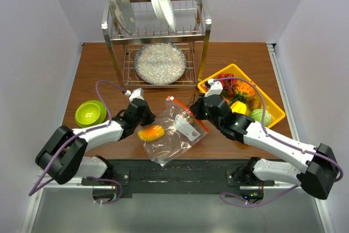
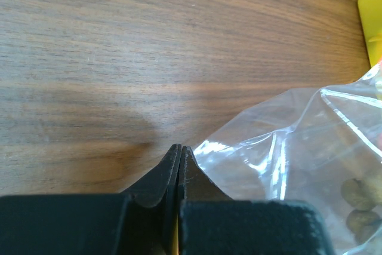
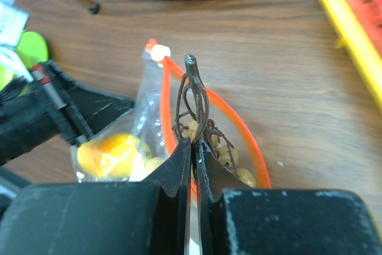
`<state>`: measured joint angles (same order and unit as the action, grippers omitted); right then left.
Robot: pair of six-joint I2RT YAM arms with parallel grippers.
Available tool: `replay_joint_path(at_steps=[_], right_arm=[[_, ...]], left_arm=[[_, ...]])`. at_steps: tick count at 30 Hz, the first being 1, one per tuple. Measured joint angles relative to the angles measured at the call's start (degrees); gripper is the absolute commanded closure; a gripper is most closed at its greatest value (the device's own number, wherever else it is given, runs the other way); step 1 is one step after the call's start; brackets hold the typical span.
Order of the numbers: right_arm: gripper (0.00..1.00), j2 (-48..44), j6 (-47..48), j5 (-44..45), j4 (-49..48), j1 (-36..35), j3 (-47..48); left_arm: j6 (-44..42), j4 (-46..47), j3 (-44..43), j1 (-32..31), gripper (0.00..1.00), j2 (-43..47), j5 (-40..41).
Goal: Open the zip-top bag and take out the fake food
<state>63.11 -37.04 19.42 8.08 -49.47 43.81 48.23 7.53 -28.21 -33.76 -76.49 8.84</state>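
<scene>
1. Centrally placed: zip-top bag (image 1: pixel 170 147), clear and crumpled, lying on the tabletop (image 1: pixel 98 64). Its orange-red zipper strip (image 3: pixel 169 103) is parted into an open loop, with the mouth on the bag's right side.
2. Contents: mango (image 1: pixel 151 132), yellow-orange, at the bag's left side. Cluster of brown balls (image 3: pixel 231 154) just inside the mouth, its dark stem (image 3: pixel 195 94) raised at the opening.
3. Right tool (image 3: pixel 193 143): closed, pinching the stem low down, near the balls.
4. Left tool (image 2: pixel 180 149): closed flush at the bag's left edge, beside the mango. Whether any film is caught in it cannot be told.
5. Step in hand, as judged: drawing the cluster out by its stem.
6. Handling note: pull along the line of the mouth rather than straight up, so the balls clear the zipper strip without snagging. Go slowly, since the light film is likely to ride up with the cluster unless anchored on the left.
7. Risk: the thin stem may slip or twist in the pinch. If it does, re-grip nearer the balls.
8. Likely destination: yellow basket (image 1: pixel 215 76) at the tabletop's right side, holding other toy foods.
</scene>
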Motion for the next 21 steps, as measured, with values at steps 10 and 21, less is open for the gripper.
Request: replay_joint_path(at_steps=[10, 21], right_arm=[[1.0, -1.5, 1.5, 4.1, 6.7, 0.0, 2.4], [1.0, 3.9, 0.8, 3.0, 4.0, 0.0, 1.9]], left_arm=[[-0.3, -0.3, 0.2, 0.0, 0.99, 1.2, -1.1], [-2.6, -0.2, 0.4, -1.3, 0.87, 7.2, -9.4]])
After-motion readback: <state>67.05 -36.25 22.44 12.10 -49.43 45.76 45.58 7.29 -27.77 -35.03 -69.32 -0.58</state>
